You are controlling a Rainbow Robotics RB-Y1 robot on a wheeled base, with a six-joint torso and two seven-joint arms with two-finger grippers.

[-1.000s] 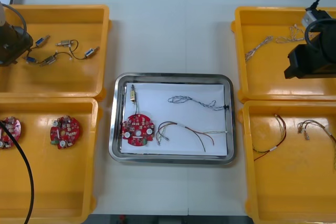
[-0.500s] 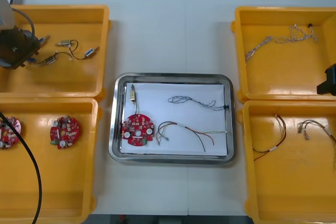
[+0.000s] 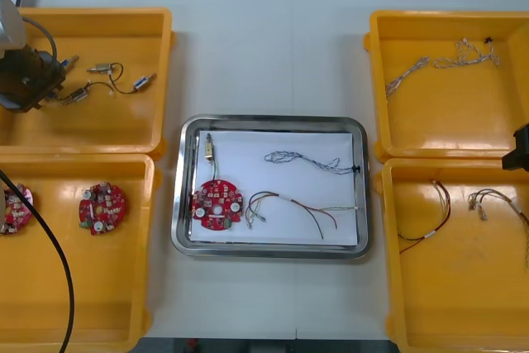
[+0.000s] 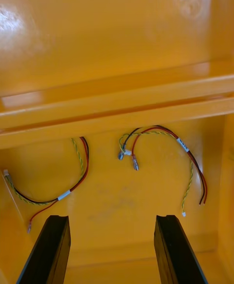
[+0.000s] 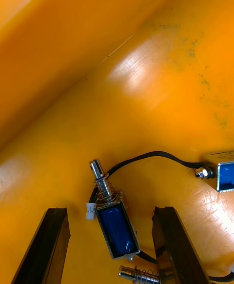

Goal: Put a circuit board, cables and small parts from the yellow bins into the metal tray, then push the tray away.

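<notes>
The left gripper (image 5: 109,212) is spread wide open low in a yellow bin (image 5: 161,84), and nothing is gripped. A small metal part (image 5: 115,226) with a blue body is seen lying between its fingers, touching neither. The right gripper (image 4: 111,218) is likewise open and empty, and two red and yellow cables (image 4: 181,142) are seen just ahead of its fingertips. The metal tray (image 3: 270,121), with a circuit board (image 3: 217,203) in it, is placed between the two arms.
</notes>
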